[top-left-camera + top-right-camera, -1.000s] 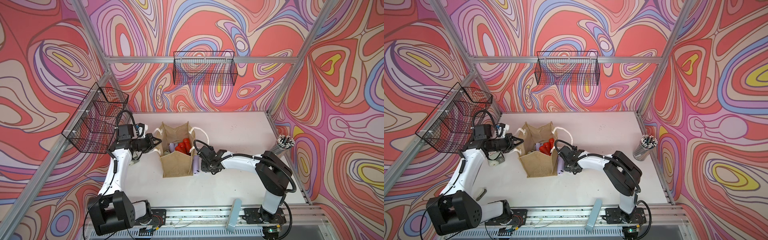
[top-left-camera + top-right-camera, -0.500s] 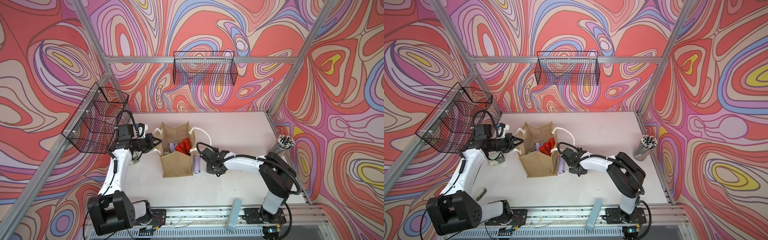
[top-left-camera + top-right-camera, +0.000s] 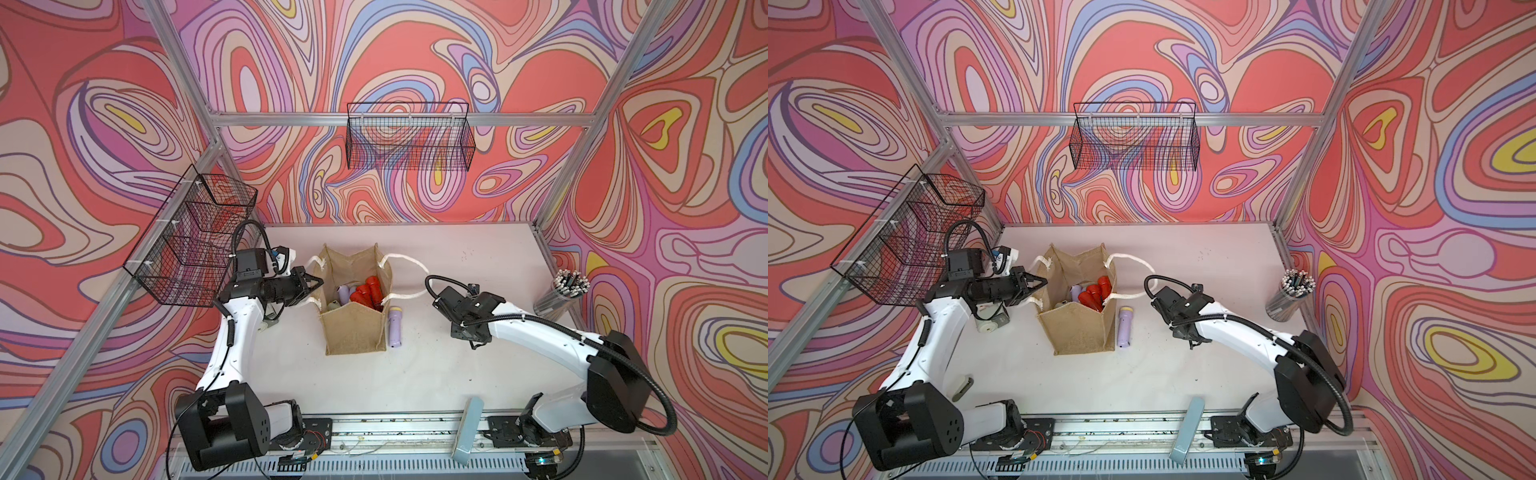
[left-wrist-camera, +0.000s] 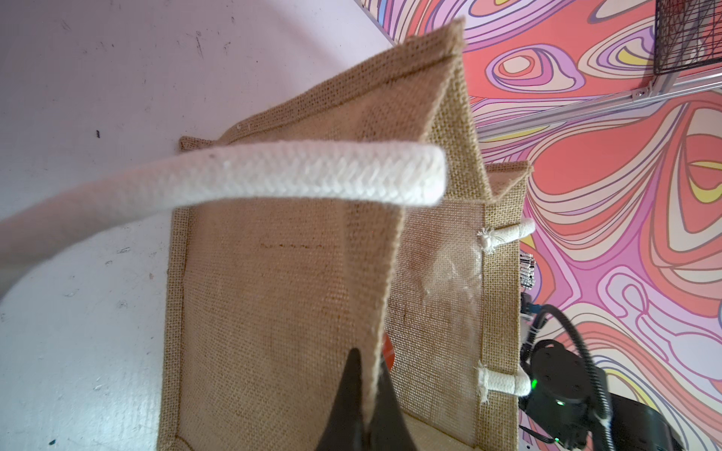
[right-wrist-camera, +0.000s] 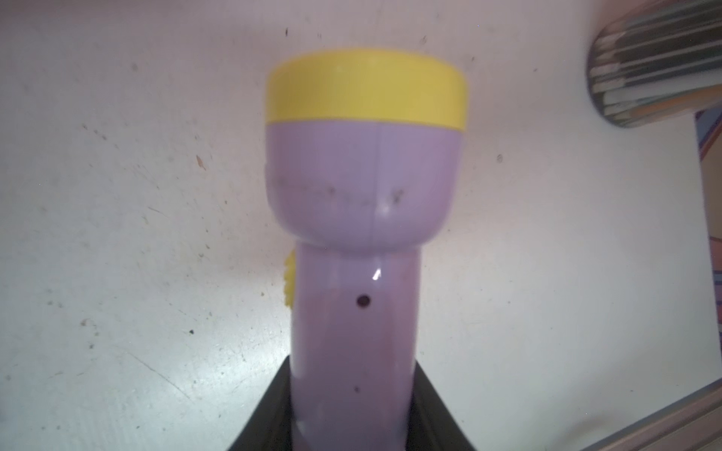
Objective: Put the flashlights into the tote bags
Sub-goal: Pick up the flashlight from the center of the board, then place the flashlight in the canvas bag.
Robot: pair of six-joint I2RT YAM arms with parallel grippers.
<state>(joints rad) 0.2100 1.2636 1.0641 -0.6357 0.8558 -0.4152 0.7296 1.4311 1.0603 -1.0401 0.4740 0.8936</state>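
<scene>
Right hand (image 5: pixel 351 375) backs off the burlap tote bag (image 3: pixel 353 332) gripping a lilac flashlight (image 5: pixel 363 175); left hand (image 4: pixel 369 365) pinches the bag open, ready.

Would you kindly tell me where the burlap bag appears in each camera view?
Both top views: bag sits slightly left of centre, lower half.
Left wrist: bag fills the centre, left gripper pinching its rim.
Right wrist: not in it.
Shared landmark: cup of rods, seen in all four.
</scene>
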